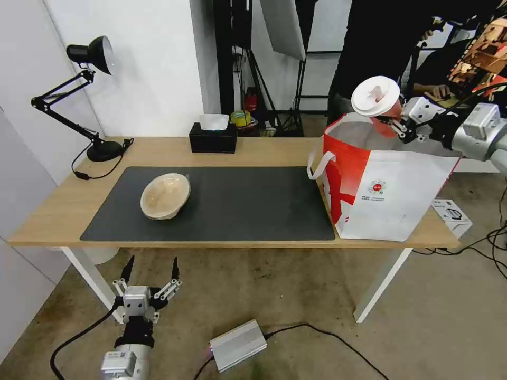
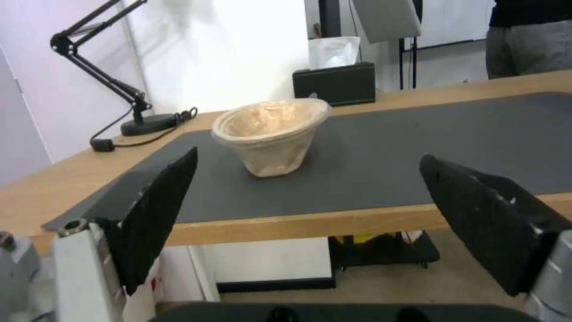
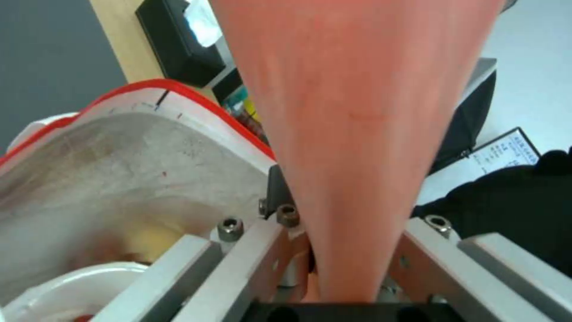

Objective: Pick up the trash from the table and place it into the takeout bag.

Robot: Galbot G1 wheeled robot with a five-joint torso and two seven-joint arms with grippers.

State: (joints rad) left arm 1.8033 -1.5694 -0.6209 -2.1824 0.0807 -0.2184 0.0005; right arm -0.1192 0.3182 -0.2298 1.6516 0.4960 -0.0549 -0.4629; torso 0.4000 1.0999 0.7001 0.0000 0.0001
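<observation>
Two claws are in view. The right claw [image 1: 397, 126] is clamped on the lower part of a red cup [image 1: 384, 115] with a white lid [image 1: 375, 95], holding it tilted in the air just above the open mouth of the takeout bag [image 1: 380, 190]. Seen from the right wrist, the cup [image 3: 357, 134] fills the space between the claw's two sides, and a white bowl [image 3: 65, 290] lies down inside the bag's foil lining [image 3: 119, 165].

The bag stands on the right end of the bench [image 1: 63, 206], close to the front edge.

The left claw [image 1: 150, 272] is held in front of the bench's front edge, a little above the height of its top, spread wide and holding nothing. A tan bowl [image 1: 165, 196] sits on the left part of the dark mat [image 1: 248, 206], with bare mat between it and the bag. A black tissue box [image 1: 213, 138] and a desk lamp [image 1: 84, 95] stand along the far edge.
</observation>
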